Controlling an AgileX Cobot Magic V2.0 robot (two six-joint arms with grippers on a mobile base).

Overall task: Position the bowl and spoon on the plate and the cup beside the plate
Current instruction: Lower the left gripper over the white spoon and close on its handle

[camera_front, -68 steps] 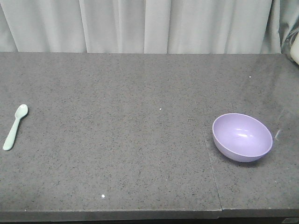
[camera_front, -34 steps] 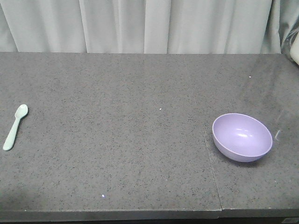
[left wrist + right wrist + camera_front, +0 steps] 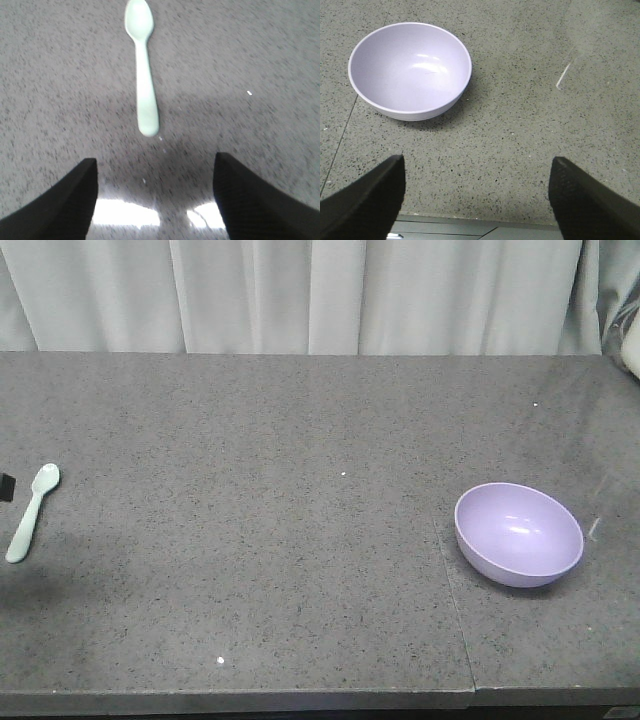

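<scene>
Grey counter (image 3: 300, 540) between spoon (image 3: 30, 513) and bowl (image 3: 518, 534)

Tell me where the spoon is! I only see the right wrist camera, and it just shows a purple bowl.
Observer: The spoon lies flat at the far left of the table in the front view, far from the bowl.
Operator: Is anybody grabbing it?
Observer: No. In the left wrist view the left fingers are open and apart from it, with its handle end nearest them.
Operator: Is there a plate or cup?
Observer: Neither shows in any view.
</scene>
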